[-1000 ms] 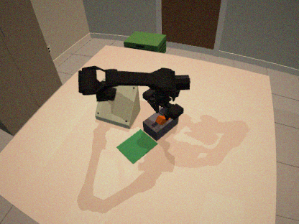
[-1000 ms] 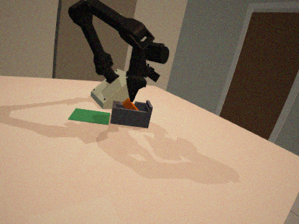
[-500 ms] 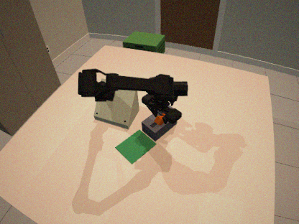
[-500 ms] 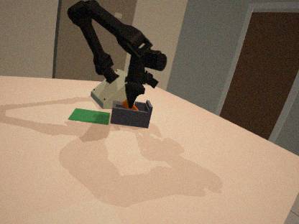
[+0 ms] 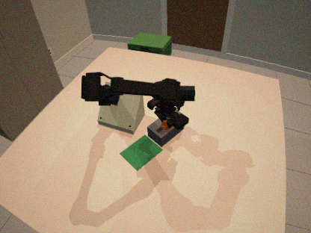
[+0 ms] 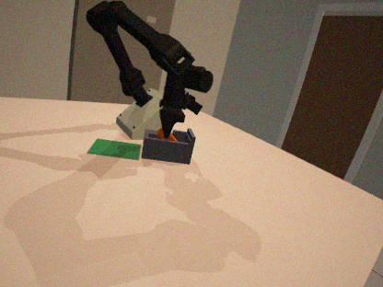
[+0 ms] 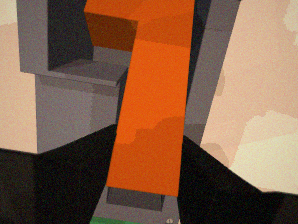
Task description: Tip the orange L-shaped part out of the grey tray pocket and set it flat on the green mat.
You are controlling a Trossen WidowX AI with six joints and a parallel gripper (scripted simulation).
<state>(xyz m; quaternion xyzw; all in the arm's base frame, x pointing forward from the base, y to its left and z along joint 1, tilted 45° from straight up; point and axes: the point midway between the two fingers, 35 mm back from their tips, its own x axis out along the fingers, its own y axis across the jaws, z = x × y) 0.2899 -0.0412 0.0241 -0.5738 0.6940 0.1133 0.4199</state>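
Note:
The orange part [image 5: 164, 125] [image 6: 160, 133] [image 7: 155, 90] is tilted in the pocket of the grey tray [image 5: 155, 137] [image 6: 168, 152] [image 7: 75, 110]. Its straight end is raised on the side nearer the green mat [image 5: 131, 154] [image 6: 105, 149] [image 7: 107, 220], with bare pocket showing beyond that end. Its L-shaped end is low at the tray's far side. My gripper [image 5: 168, 120] [image 6: 167, 136] [image 7: 147, 138] points down over the tray, one finger against each long side of the raised arm, shut on it. The fingertips' lower edges are hidden in the top and exterior views.
The arm's pale base [image 5: 121, 113] [image 6: 140, 117] stands behind the mat and tray. The tray's raised end wall [image 6: 191, 136] is on the side away from the mat. A green cabinet [image 5: 150, 42] stands on the floor beyond the table.

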